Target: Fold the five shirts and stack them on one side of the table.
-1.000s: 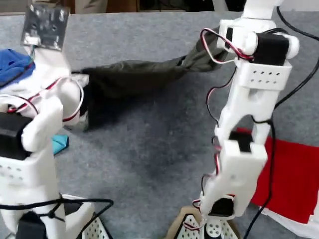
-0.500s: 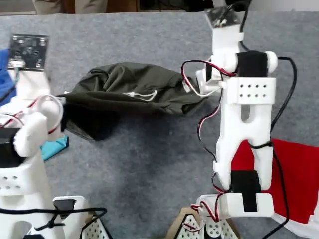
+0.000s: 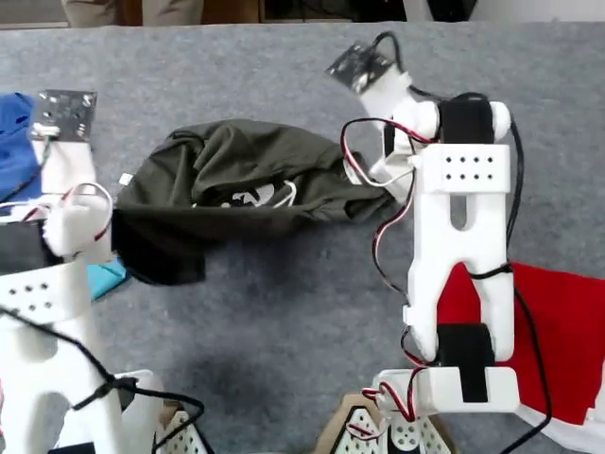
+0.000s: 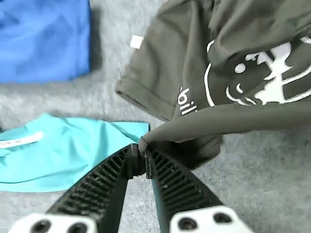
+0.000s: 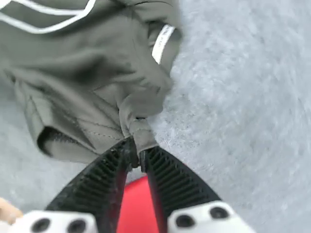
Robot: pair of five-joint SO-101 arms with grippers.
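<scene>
Mid-fold on the olive shirt (image 3: 236,170), bunched on the table (image 3: 284,322) nearer its far edge: the left gripper (image 4: 140,151) and right gripper (image 5: 136,154) each pinch its cloth, so next, I judge, both should lay it flat and let go.

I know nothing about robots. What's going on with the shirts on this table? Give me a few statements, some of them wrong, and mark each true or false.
1. The left gripper and the right gripper are both shut on the dark green shirt. True.
2. The red shirt lies right next to the blue shirt. False: they lie at opposite sides of the table, red by the right arm and blue by the left.
3. A teal shirt lies close to the left gripper. True.
4. The dark green shirt is plain. False: it bears a white print.
</scene>
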